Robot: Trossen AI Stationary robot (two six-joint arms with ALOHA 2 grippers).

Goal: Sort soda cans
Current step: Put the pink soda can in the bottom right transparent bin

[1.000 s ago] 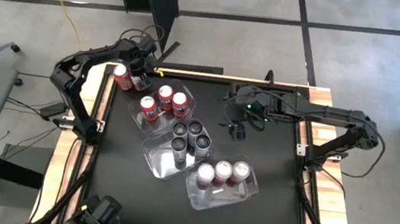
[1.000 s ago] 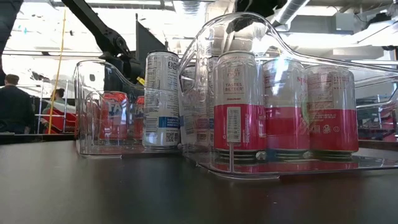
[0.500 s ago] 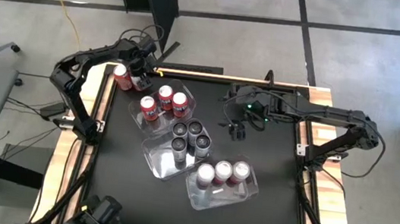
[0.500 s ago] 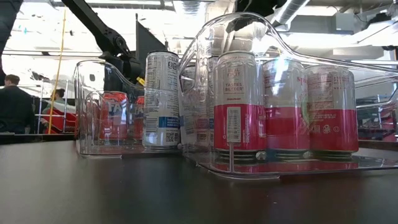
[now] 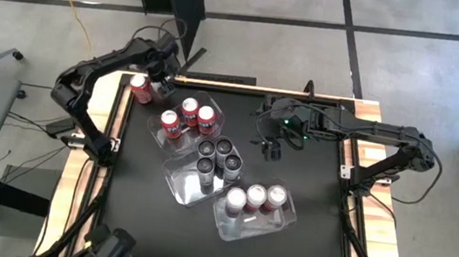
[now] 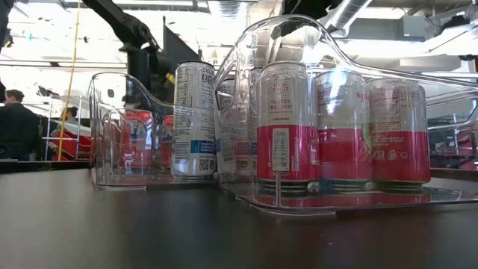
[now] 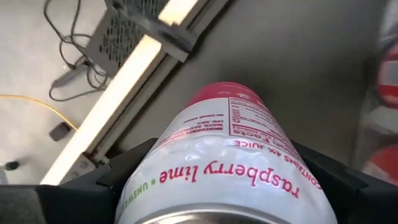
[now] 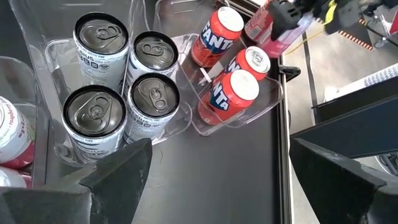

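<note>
My left gripper (image 5: 163, 75) is over the table's far left corner, shut on a white and pink soda can (image 7: 230, 143) lettered "raspberry lime". A red can (image 5: 138, 87) stands upright on the table beside it. Three clear tubs lie in a slanting row. The far one (image 5: 177, 140) holds three red cans (image 8: 227, 93), the middle one (image 5: 183, 184) four white cans (image 8: 149, 93), and the near one (image 5: 239, 226) three white and red cans (image 6: 287, 123). My right gripper (image 5: 273, 149) hangs open above the table, right of the tubs. My left gripper pinches the can's round side wall (image 7: 155, 177) near its silver top, one finger (image 7: 118, 180) on each side. The fingers come from above, pointing steeply down. The can hangs below them, lifted off the table, with its bottom end away from the far left corner.
The table's wooden far rail (image 7: 124, 81) runs right behind the held can, with the floor and cables beyond. Bare dark table lies near and to the right of the tubs. A person (image 6: 19, 131) stands in the room behind.
My left gripper has risen at the far left corner, taking the white and pink can up with it. The red can beside it has stayed in place.
</note>
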